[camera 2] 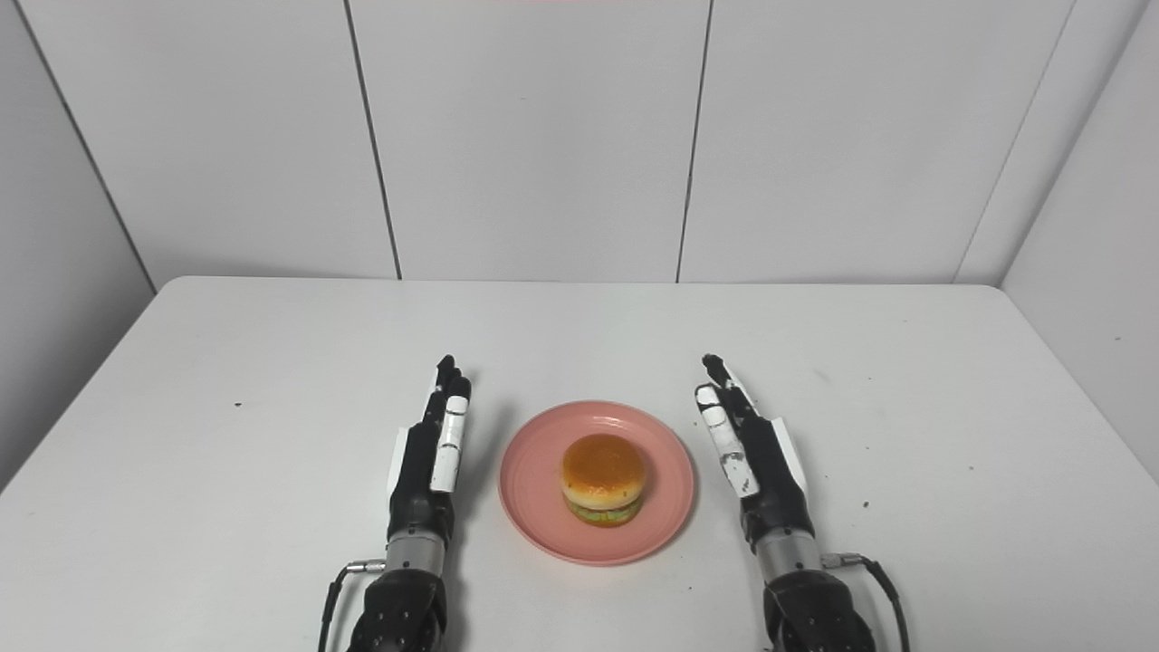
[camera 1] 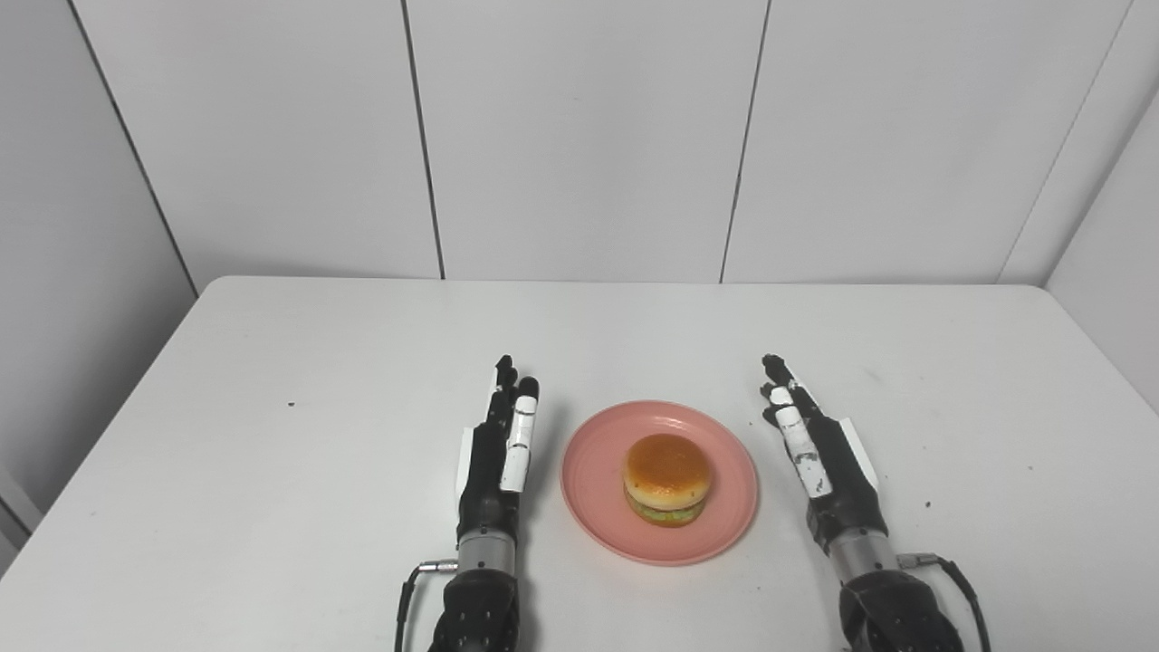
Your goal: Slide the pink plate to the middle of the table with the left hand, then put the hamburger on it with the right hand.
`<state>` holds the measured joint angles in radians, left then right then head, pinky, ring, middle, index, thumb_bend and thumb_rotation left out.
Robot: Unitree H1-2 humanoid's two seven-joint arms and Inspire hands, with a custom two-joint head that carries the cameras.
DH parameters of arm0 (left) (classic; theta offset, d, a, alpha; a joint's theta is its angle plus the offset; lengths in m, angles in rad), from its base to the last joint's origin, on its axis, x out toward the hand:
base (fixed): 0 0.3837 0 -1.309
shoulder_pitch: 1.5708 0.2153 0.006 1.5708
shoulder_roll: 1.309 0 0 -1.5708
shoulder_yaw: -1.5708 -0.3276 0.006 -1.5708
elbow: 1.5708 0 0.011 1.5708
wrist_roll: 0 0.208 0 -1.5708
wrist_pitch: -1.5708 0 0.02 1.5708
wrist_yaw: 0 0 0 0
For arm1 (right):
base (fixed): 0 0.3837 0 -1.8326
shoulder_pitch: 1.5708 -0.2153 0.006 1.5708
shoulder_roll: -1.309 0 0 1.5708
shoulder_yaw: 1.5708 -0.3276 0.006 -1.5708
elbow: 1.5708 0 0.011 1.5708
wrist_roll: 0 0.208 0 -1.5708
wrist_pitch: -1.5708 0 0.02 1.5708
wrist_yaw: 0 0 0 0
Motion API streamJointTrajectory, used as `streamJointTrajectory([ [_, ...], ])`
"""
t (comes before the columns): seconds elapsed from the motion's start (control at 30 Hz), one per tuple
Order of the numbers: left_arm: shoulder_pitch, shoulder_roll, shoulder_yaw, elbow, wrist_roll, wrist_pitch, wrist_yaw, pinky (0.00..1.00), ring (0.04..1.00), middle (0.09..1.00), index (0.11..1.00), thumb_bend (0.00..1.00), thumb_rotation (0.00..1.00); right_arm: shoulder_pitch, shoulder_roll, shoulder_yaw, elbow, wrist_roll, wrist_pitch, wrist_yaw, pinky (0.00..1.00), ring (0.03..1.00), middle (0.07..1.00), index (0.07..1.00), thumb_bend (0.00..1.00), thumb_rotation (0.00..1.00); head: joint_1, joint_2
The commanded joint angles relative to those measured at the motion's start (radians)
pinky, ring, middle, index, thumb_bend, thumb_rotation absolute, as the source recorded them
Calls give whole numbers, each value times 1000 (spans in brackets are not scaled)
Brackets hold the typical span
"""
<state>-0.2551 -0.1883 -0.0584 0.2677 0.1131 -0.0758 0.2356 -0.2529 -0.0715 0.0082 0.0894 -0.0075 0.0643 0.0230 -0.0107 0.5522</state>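
Observation:
A pink plate [camera 1: 589, 475] lies on the white table [camera 1: 272, 407], near the front and about midway across. A hamburger [camera 1: 666, 478] sits upright on the plate's middle. My left hand [camera 1: 500, 457] rests just left of the plate, fingers straight and pointing away, holding nothing. My right hand [camera 1: 815, 448] rests right of the plate, a small gap from its rim, fingers straight and holding nothing. The same scene shows in the right eye view: plate [camera 2: 534, 480], hamburger [camera 2: 603, 477], left hand [camera 2: 432, 453], right hand [camera 2: 747, 448].
The table's far edge meets a white panelled wall [camera 1: 579, 136]. Walls close in on both sides. Small dark specks dot the table at the left [camera 1: 291, 404] and right [camera 1: 928, 503].

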Motion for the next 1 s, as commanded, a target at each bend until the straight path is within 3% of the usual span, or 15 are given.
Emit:
streamJointTrajectory([
  [0.0, -9, -7, 6, -17, 0, 12, -4, 1000, 1000, 1000, 1000, 642, 995, -20, 9, -12, -4, 9, -14, -10, 956, 957, 970, 932, 800, 956, 0, 2],
  [0.53, -3, -2, 2, -37, -1, 62, -24, 1000, 1000, 1000, 1000, 635, 988, -31, 45, -77, 62, 26, -76, -69, 921, 939, 962, 912, 816, 974, -3, 5],
  [0.97, -1, -4, -3, -40, 3, 71, -27, 1000, 1000, 1000, 1000, 626, 980, -29, 48, -74, 66, 26, -91, -70, 921, 939, 958, 911, 816, 952, -3, 9],
])
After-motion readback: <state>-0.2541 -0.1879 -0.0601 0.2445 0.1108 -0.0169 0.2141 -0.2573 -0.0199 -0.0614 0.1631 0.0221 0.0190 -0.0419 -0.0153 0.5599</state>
